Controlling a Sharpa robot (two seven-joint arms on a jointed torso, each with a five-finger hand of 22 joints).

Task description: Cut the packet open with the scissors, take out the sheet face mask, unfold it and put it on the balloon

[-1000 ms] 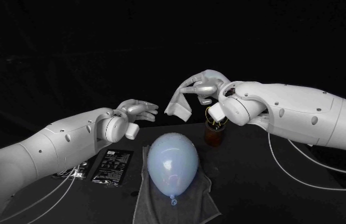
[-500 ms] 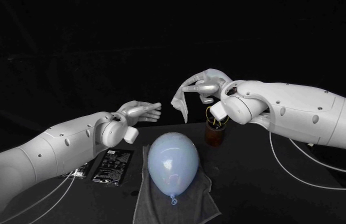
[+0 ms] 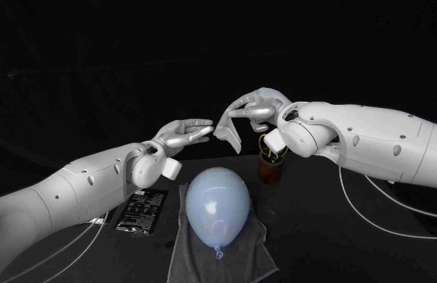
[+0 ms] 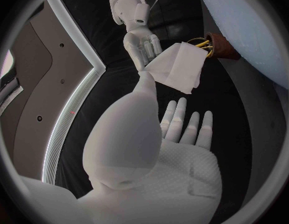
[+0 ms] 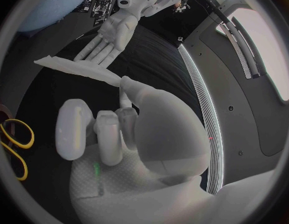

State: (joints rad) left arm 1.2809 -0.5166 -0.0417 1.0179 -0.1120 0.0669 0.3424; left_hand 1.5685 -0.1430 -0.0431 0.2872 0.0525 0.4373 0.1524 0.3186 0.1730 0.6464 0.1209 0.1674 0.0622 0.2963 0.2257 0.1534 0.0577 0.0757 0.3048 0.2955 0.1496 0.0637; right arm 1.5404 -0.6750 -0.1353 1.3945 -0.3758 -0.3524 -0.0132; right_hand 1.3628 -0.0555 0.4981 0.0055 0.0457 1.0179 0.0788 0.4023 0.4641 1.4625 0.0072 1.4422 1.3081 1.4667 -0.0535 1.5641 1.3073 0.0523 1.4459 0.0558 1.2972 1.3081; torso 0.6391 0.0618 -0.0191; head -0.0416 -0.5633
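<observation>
Here we see the right hand (image 3: pixel 256 109) pinching the folded sheet face mask (image 3: pixel 228 132) in the air past the far end of the balloon (image 3: pixel 218 206); the left hand (image 3: pixel 185 133), fingers spread and empty, hovers just left of it.

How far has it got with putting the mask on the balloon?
Roughly halfway. The packet lies aside on the table and the scissors stand in their holder, so cutting looks done. The right hand holds the folded mask in the air, the open left hand close by. Unfolding it and laying it on the balloon remain.
</observation>
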